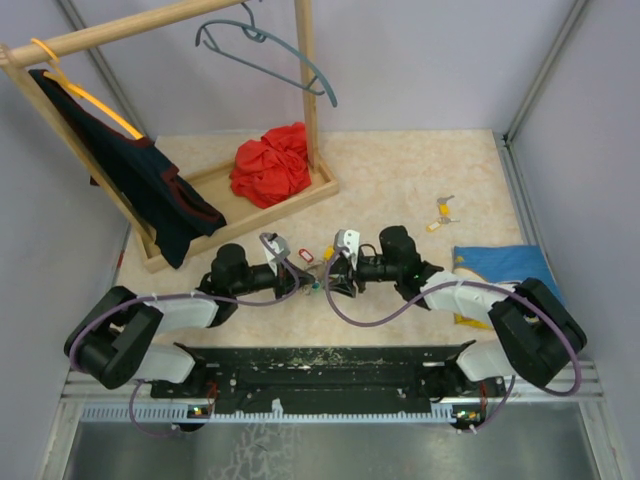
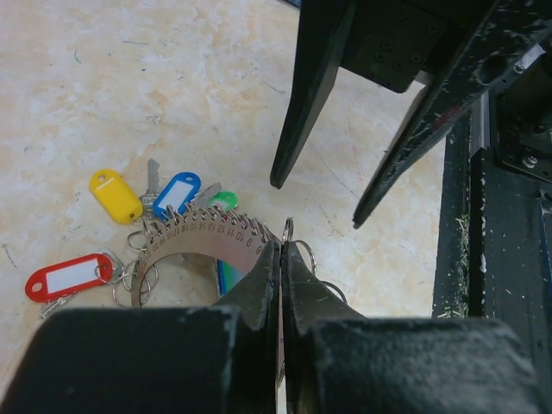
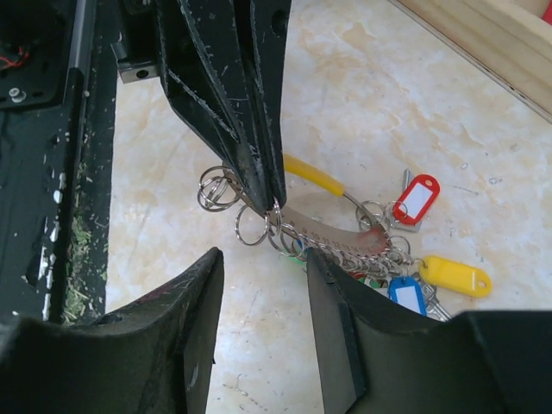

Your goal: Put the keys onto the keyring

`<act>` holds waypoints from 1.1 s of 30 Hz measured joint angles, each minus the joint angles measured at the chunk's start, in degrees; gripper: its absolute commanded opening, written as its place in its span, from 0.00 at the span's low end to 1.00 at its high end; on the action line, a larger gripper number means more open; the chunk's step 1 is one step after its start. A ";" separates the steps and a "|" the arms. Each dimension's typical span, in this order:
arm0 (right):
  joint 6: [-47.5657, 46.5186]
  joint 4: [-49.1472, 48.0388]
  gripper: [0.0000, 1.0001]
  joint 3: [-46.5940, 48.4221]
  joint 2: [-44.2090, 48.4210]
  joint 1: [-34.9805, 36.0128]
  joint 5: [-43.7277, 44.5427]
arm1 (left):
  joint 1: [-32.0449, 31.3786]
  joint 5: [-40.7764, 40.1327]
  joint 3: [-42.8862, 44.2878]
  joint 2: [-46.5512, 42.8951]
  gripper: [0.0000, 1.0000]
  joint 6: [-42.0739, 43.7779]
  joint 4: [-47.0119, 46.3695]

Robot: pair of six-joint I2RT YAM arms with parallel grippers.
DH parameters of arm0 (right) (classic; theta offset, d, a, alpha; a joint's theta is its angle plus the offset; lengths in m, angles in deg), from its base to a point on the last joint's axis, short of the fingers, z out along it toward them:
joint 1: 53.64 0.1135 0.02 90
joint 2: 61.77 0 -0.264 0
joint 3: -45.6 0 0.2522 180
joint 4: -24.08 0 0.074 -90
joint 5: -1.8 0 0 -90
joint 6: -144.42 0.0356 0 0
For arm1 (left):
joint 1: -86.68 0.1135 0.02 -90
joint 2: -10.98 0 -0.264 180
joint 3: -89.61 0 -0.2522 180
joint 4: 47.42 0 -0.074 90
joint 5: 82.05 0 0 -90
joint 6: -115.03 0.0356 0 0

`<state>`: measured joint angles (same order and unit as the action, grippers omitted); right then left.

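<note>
Tabletop (image 1: 400, 180), keys (image 1: 441, 214) near blue cushion (image 1: 500, 265), perhaps

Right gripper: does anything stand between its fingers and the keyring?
Nothing visible does. The right gripper is open and faces the keyring from close by. Only the left gripper is there, shut on the ring's near end.

I read: beige marbled table (image 1: 400, 180) | wooden rack base (image 1: 250, 215) far left | yellow-tagged keys (image 1: 443, 212) far right | blue cloth (image 1: 500, 265) right | key bunch (image 2: 177, 194) centre.
</note>
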<state>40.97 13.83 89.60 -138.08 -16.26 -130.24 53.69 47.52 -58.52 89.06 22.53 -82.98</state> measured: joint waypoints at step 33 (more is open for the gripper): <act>-6.67 -6.49 0.00 2.62 -8.22 -0.83 -9.05 | 0.28 6.29 -1.14 0.33 0.08 6.91 -4.33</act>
<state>34.30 7.34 92.22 -146.30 -17.09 -139.29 53.97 53.81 -59.66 89.39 29.43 -87.31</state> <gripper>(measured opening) 0.013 0.005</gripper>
